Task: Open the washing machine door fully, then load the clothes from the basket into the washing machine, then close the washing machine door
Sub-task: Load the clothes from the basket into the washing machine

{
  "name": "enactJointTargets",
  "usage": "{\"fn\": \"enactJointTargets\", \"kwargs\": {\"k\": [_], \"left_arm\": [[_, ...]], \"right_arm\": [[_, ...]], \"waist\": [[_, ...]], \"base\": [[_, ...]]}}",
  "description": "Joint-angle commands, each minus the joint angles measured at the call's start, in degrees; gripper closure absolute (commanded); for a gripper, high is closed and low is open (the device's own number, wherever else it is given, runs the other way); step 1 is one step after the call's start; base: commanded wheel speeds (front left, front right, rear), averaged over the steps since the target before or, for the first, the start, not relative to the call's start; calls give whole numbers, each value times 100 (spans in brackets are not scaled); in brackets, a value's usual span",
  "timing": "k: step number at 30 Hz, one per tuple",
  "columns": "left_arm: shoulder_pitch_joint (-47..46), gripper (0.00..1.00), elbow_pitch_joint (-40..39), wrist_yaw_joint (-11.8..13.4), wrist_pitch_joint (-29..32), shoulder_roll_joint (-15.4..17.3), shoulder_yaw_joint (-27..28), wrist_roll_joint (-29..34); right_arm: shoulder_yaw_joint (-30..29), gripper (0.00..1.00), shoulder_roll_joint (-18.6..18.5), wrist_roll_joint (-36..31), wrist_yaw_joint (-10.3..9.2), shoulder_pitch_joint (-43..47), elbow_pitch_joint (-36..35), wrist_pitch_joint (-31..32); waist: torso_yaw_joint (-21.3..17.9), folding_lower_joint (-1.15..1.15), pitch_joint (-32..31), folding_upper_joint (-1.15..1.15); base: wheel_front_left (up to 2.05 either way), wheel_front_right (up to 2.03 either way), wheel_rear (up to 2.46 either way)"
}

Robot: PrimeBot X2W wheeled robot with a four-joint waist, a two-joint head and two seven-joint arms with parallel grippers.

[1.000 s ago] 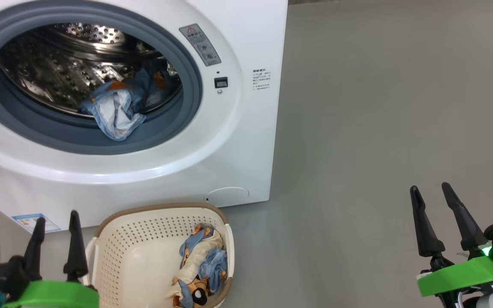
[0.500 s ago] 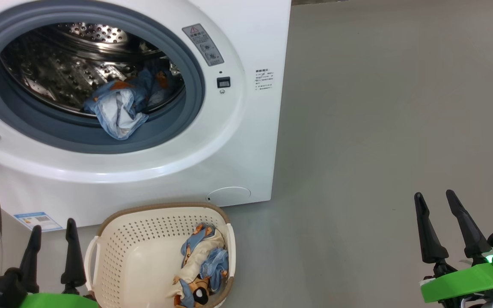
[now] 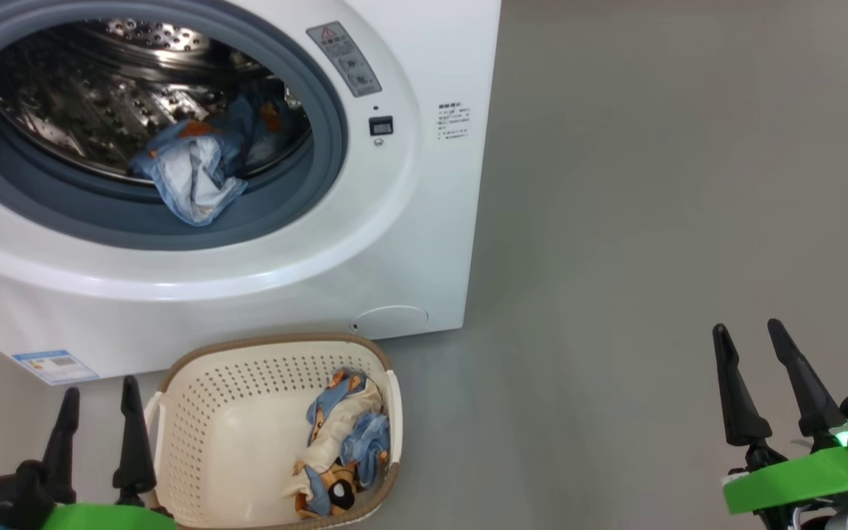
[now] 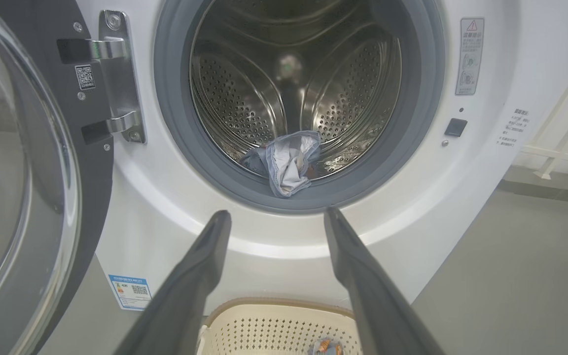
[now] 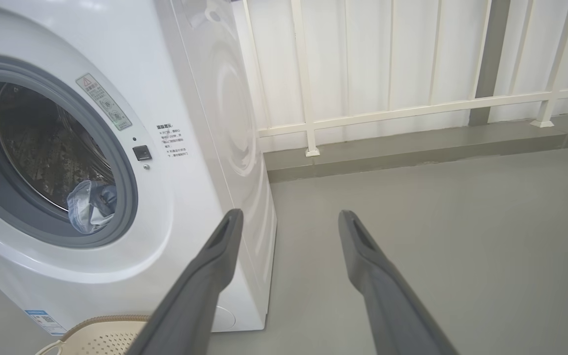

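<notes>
While the left end effector [image 3: 100,390] and right end effector [image 3: 748,327] both stand fingers-apart and empty, the clothes [image 3: 339,442] lie in the right half of the basket [image 3: 269,343], nearer the left arm, long axis apparently toward the washing machine [image 3: 409,243].

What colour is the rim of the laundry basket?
Brown. It runs round the top of the basket, above cream perforated sides. The head view shows it best.
</notes>
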Motion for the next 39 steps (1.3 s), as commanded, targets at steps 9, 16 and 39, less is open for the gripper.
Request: {"fn": "enactJointTargets", "kwargs": {"k": [9, 16, 39], "left_arm": [[-418, 0, 352, -29, -31, 77, 25, 74], [-859, 0, 808, -29, -31, 107, -173, 10], [-2504, 0, 3127, -29, -31, 413, -1574, -578]], "right_arm": [[146, 0, -43, 4, 32, -521, -237, -45], [169, 0, 38, -4, 32, -847, -285, -45], [349, 0, 271, -11, 32, -1582, -408, -45]], "waist": [[-71, 0, 643, 0], [-129, 0, 1196, 0], [-396, 0, 2604, 0]], "base": [[0, 0, 0], [0, 0, 0], [0, 0, 0]]}}
